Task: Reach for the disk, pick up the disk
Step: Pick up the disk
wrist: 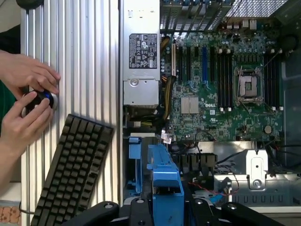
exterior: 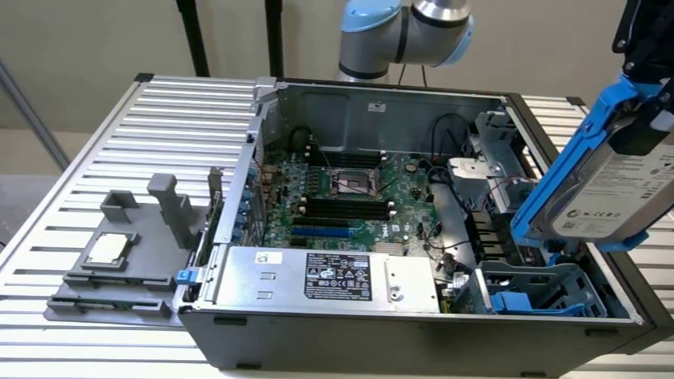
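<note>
Gripper (exterior: 645, 118) is clamped on the disk (exterior: 611, 178), holding it tilted in the air above the case's drive corner, at about 3 o'clock in the exterior view. Blue rails frame the disk; white label faces the camera.

Open PC case (exterior: 421, 324) contents: motherboard (exterior: 353, 197) in the middle, power supply (exterior: 327, 276) with black label at 6 o'clock, blue drive cage (exterior: 537, 292) at 5 o'clock, directly under the lifted disk.

Grey fixture (exterior: 121, 260) outside the case at 9 o'clock carries 1 small square chip (exterior: 109, 249).

Wrist view: disk (wrist: 162, 188) sits between the fingers; keyboard (wrist: 75, 174) on the slatted table; a person's 2 hands (wrist: 23, 103) on a round controller.
</note>
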Robot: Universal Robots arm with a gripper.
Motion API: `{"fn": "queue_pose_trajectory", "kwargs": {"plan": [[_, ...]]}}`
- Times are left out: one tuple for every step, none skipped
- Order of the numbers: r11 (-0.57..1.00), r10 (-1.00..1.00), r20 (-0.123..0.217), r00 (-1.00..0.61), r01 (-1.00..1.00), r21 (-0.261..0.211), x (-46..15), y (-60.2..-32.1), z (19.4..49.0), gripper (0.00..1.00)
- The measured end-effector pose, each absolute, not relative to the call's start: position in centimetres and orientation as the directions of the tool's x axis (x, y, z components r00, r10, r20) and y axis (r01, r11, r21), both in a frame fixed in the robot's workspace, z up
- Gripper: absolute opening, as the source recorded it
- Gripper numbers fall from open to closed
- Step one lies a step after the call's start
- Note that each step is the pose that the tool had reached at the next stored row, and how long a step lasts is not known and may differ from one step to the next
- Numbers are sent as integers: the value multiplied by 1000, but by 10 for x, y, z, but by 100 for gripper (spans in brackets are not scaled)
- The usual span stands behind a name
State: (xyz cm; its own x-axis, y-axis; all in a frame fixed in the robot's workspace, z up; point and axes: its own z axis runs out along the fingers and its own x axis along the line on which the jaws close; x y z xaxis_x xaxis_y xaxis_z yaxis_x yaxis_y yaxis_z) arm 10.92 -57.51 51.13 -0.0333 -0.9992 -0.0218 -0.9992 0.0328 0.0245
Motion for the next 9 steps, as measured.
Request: {"fn": "queue_pose_trajectory", "kwargs": {"plan": [[33,-999,-22,-33,-999,25,110,-576,511,33],[33,-999,-22,-33,-999,25,110,-576,511,33],[33,-999,-22,-34,-999,25,110,-576,511,33],[33,-999,-22,-34,-999,25,110,-576,511,33],[33,-999,-22,-34,-999,25,110,-576,511,33],[33,-999,-22,-33,-999,25,110,-576,511,33],[33,-999,-22,-33,-999,25,110,-576,511,33],[33,-999,-22,-33,-999,25,110,-576,511,33],[33,-999,-22,-33,-999,25,110,-576,511,33]]}}
